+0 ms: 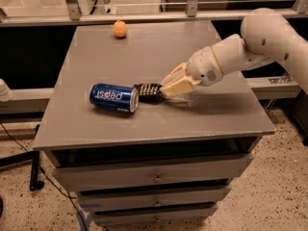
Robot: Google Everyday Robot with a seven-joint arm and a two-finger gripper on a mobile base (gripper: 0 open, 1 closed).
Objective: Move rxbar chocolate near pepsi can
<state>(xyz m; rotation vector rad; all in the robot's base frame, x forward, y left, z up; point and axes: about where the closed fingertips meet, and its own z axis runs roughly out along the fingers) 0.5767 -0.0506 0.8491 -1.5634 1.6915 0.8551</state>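
Grey tabletop on a drawer cabinet, speckled floor below, metal rail and glass along the back edge. Arm comes in from the right: big white elbow link up at the top right corner, forearm sloping down and left over the right half of the top, wrist pitched down so the gripper sits low over the middle of the surface, pointing left. Tan fingers are pinched together on the right end of the rxbar chocolate, so it's a closed grasp with the bar in it. Bar lies roughly flat and horizontal, lettering up, right at table height; can't tell if it rests on the surface or is just above it. Its left end is up against the silver right end of the pepsi can, touching or a hair apart, can't say which. Can is on its side in the left-centre of the top, logo reading upside down. Orange ball sits near the back edge, well apart from both. Drawers: three fronts stacked under the top, all pushed in, small knobs at centre, contents hidden. Dark open gap between the top and the first drawer; can't see what's inside.
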